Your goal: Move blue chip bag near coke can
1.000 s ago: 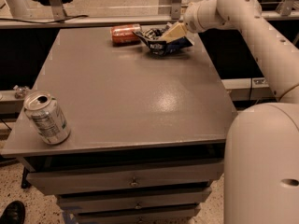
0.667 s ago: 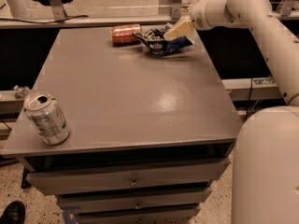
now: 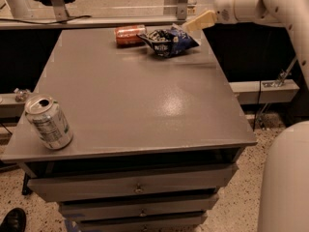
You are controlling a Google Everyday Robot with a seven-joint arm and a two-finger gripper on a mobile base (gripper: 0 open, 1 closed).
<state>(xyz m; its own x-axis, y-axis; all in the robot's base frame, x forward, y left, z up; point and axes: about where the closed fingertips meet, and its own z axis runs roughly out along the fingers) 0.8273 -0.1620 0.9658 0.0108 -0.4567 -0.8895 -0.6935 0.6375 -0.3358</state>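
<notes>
While the gripper [image 3: 195, 23] hangs over the table's [image 3: 145, 95] far right corner, just above and to the right of the bag [image 3: 169, 40], it is spread open, but whether its cream tip touches the foil cannot be told. It lifts nothing: the bag lies crumpled on the table near the far edge, right of centre, its white lettering facing up. The bag's left tip reaches the right end of the coke can [image 3: 129, 34], which lies on its side just beside it. From the gripper the white arm [image 3: 251, 4] runs to the right and off the right edge. A silver can [image 3: 49, 122] stands at the front left corner, well apart from both.
</notes>
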